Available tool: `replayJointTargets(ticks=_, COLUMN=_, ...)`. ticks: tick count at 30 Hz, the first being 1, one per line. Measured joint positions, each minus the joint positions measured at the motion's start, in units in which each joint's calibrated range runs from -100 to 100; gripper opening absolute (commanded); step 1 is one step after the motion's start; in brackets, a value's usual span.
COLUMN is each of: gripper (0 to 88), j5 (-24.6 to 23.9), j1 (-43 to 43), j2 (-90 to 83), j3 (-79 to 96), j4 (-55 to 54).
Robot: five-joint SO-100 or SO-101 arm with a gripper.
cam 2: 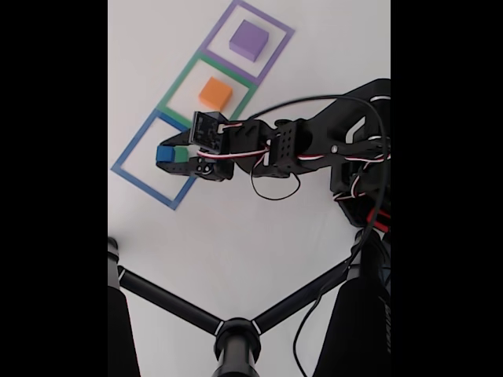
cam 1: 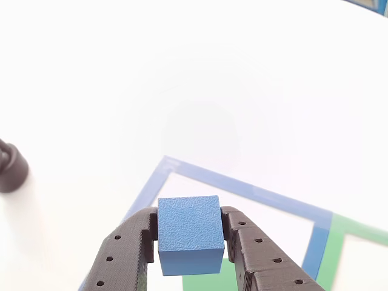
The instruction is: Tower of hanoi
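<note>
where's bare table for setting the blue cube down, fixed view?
Free: white table below the blue square outline, down to the black stand; also the strip left of the outlines. Crowded: purple block and orange block fill their outlines; gripper with matte blue cube and green block sits over the blue one.

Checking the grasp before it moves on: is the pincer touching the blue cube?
Touching. The other view shows the pincer pressed against both sides of the blue cube.

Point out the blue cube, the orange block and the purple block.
blue cube (cam 1: 188,233): other view, its front face, between the end effector's fingers.
orange block (cam 2: 215,93): fixed view, its top face, inside the green outline.
purple block (cam 2: 249,39): fixed view, its top face.
</note>
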Motion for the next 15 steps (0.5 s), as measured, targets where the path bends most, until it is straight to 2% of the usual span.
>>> replayJointTargets(ticks=7, gripper=3.6, j5=0.0, j1=3.85, j2=-14.18, j3=-3.48, j4=21.51)
replayJointTargets(ticks=15, gripper=3.6, j5=0.0, j1=9.58, j2=-29.63, j3=-14.88, j4=54.49)
